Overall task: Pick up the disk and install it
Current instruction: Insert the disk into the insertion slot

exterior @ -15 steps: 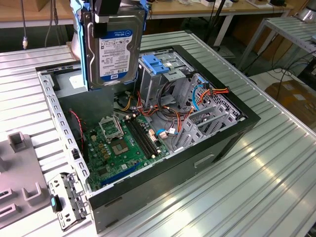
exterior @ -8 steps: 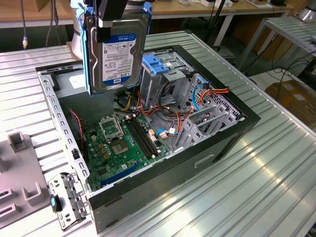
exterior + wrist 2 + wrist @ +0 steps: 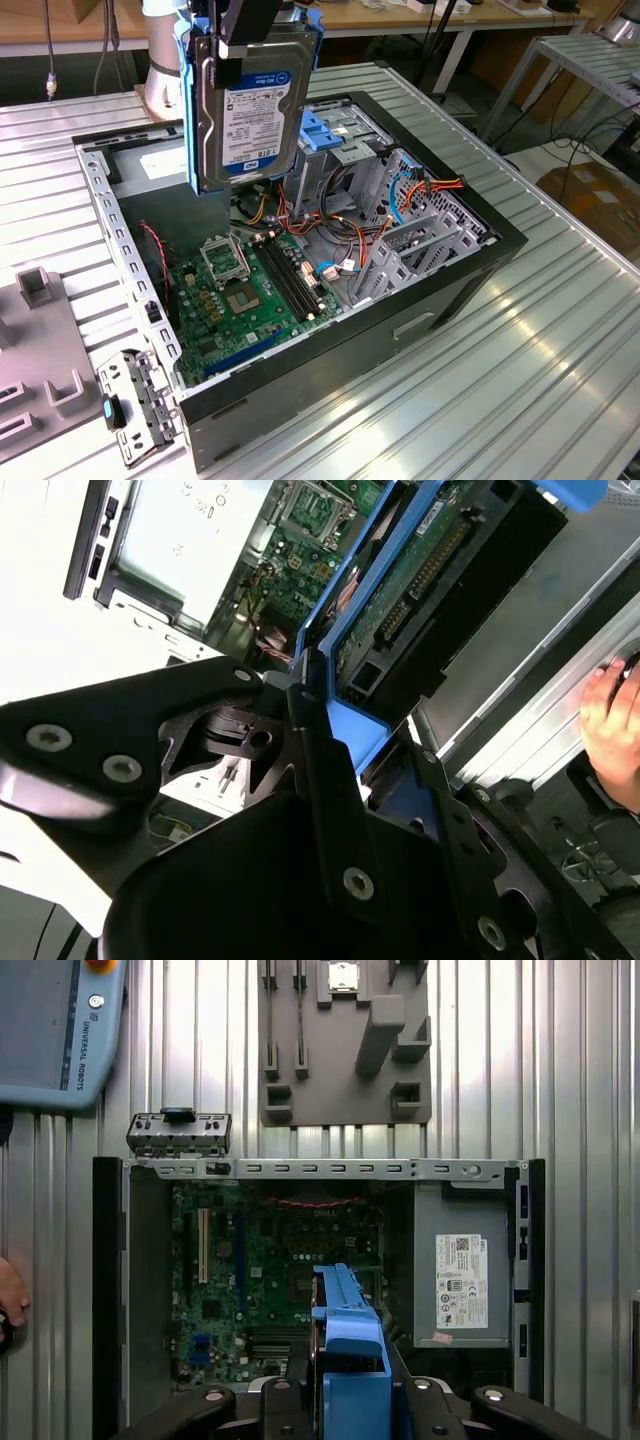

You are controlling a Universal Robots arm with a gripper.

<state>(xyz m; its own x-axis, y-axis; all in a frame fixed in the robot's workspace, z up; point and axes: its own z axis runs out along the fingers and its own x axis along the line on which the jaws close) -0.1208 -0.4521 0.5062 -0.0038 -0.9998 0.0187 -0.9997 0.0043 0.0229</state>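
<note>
The disk (image 3: pixel 250 105) hangs upright above the open computer case (image 3: pixel 480 265), its blue-and-white label facing the exterior view and blue rails along its sides. My gripper (image 3: pixel 240 45) holds its top edge. In the second wrist view the disk (image 3: pixel 420 570) shows its green circuit board and connectors, with the black fingers (image 3: pixel 320 780) clamped on its blue rail. In the first wrist view the rail's blue edge (image 3: pixel 350 1335) stands over the motherboard (image 3: pixel 260 1270).
Inside the case lie a motherboard (image 3: pixel 235 290), cables, a light-blue ribbed bracket (image 3: pixel 325 135) and a grey box with a white sticker (image 3: pixel 462 1275). A grey fixture plate (image 3: pixel 345 1050) and a pendant (image 3: pixel 55 1030) lie on the ribbed table. A person's hand (image 3: pixel 610 720) is nearby.
</note>
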